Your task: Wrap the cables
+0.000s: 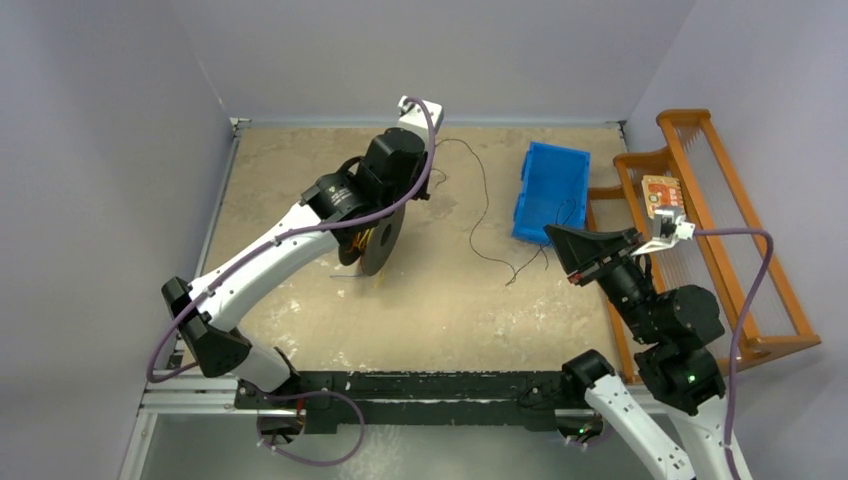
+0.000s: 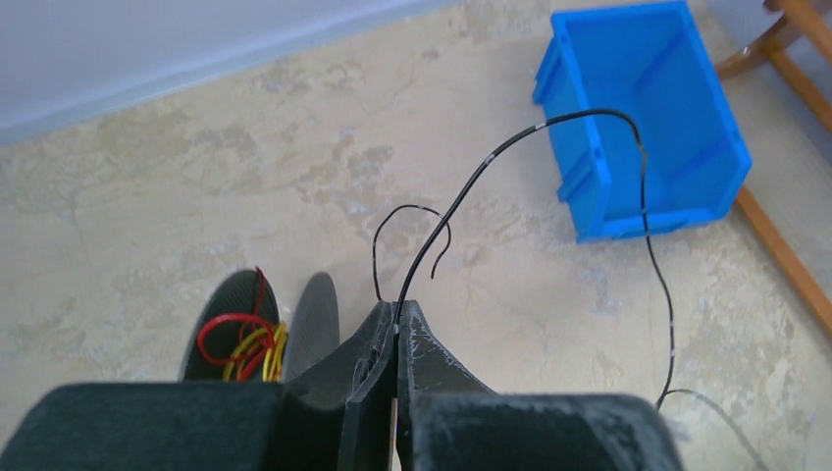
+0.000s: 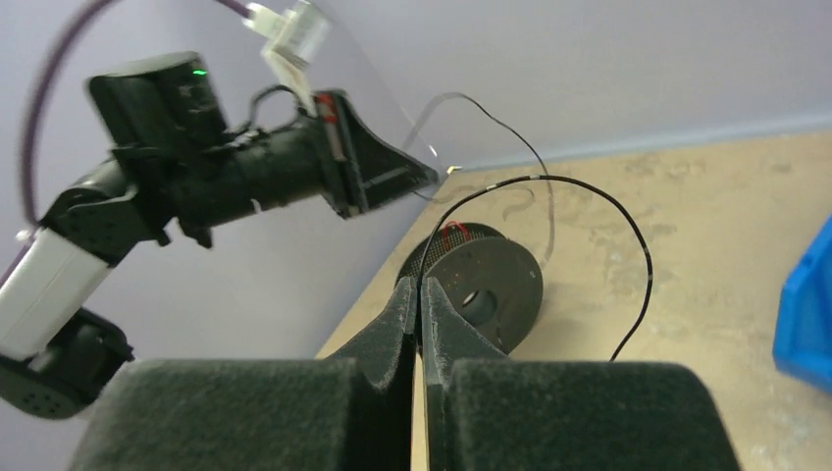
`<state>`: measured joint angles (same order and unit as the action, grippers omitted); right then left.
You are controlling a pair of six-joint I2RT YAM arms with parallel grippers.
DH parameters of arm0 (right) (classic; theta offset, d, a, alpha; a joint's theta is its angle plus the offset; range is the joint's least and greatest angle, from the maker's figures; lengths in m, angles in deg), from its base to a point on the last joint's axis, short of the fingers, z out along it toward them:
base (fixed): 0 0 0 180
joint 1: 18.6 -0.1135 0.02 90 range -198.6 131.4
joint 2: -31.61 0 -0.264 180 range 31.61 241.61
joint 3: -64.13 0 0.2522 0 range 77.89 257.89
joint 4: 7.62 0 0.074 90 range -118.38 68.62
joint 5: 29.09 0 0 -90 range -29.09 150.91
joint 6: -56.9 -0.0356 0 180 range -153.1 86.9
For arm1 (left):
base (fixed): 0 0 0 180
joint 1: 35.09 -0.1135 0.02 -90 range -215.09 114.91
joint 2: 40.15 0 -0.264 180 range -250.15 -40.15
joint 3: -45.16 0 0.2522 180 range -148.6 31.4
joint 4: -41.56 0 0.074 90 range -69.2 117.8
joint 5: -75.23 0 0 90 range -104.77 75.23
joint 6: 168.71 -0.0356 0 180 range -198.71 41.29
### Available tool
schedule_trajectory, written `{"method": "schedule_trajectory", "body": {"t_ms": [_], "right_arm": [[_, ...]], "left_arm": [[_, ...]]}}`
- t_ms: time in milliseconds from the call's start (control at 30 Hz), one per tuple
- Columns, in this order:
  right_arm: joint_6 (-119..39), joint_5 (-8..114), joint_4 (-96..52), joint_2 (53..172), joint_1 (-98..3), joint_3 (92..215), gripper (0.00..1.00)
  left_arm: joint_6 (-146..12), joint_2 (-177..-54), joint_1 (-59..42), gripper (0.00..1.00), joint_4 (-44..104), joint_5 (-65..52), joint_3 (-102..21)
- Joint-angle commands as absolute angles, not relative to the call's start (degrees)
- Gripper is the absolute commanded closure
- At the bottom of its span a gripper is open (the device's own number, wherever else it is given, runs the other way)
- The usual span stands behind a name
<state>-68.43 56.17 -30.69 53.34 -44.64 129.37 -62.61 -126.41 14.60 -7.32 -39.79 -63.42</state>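
The left gripper (image 2: 396, 312) is pressed fully together on the black strand (image 2: 579, 114). Its own wrist camera shows the wire coming out from between the fingertips, arching up towards the blue bin (image 2: 648, 118) and dropping back to the table (image 2: 147, 196). A short loose end curls just beside the pinch.

The right gripper (image 3: 420, 289) is likewise clamped tight on the same strand further along; only its wrist view makes that grip plain. From overhead the wire is a faint line wandering across the tabletop between the two arms, past the near corner of the bin.

The red and yellow strands (image 2: 245, 343) sit coiled between the flanges of the black spool (image 3: 486, 285). The left wrist view shows their colours clearly, while the right wrist view gives only a glimpse of red behind the flange. The spool stands on edge on the table (the overhead camera places it just under the left arm's wrist). A wooden rack (image 1: 720, 240) off the table's right edge shows fully only from above.
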Motion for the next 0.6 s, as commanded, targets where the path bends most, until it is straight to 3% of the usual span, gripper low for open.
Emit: {"method": "schedule_trajectory", "body": {"t_ms": [0,100,200,300,567], "right_arm": [[-78.01,67.57,-33.26,51.38,-44.87,128.20,1.00],[-82.16,73.35,-39.05,50.72,-44.87,125.79,0.99],[-83.35,79.54,-41.67,50.38,-44.87,122.85,0.87],[-83.62,83.73,-43.77,51.04,-44.87,120.53,0.66],[-79.67,82.99,-43.51,55.23,-44.87,119.77,0.45]], "left_arm": [[-65.36,-128.32,15.00,1.00,-5.52,-42.80,-71.27],[-66.18,-128.66,15.00,1.00,-6.56,-40.77,-73.49],[-66.28,-130.17,15.00,1.00,-10.83,-37.17,-77.57],[-66.02,-131.53,15.00,1.00,-16.13,-34.62,-80.47],[-64.31,-132.70,15.79,1.00,-23.70,-29.53,-81.82]]}}
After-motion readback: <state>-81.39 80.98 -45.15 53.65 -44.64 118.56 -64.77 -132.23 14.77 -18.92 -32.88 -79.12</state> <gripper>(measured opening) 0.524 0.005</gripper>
